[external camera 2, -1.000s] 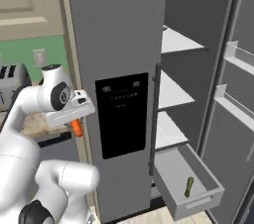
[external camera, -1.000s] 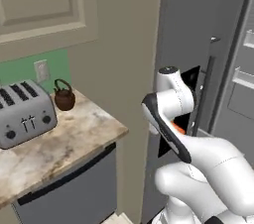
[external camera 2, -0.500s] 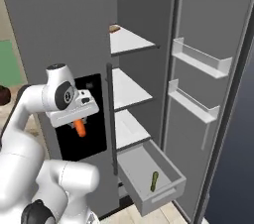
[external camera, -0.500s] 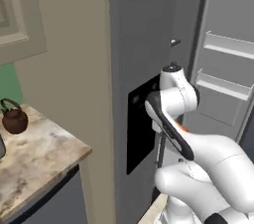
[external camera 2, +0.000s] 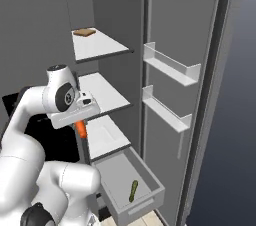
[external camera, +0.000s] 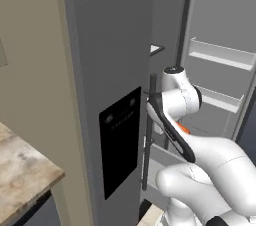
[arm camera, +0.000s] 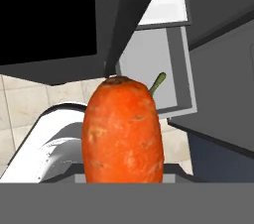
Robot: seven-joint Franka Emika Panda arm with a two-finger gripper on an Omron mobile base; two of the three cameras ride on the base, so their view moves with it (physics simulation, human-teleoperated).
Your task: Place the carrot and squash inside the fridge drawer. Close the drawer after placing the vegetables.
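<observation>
My gripper (external camera 2: 79, 121) is shut on the carrot (external camera 2: 81, 129), a bright orange stick that hangs point-down from the hand in front of the open fridge. In the hand view the carrot (arm camera: 123, 129) is large and close, hiding the fingertips. From the left, a bit of the carrot (external camera: 183, 128) shows behind the arm. The fridge drawer (external camera 2: 151, 201) is pulled out at the bottom, below and to the right of the gripper. The dark green squash (external camera 2: 133, 190) lies inside it. In the hand view, the squash (arm camera: 158, 83) peeks past the carrot, inside the drawer (arm camera: 182, 64).
The fridge door (external camera 2: 195, 30) stands wide open on the right with two pale bins (external camera 2: 170, 67). White shelves (external camera 2: 102, 92) sit above the drawer; a brown item (external camera 2: 84, 32) lies on the top one. The black dispenser panel (external camera: 120, 140) and a counter corner (external camera: 22, 170) are left.
The whole picture has shifted: the base has swung from the counter and toaster to face the open fridge. The carrot stays in the shut gripper; the squash stays in the drawer.
</observation>
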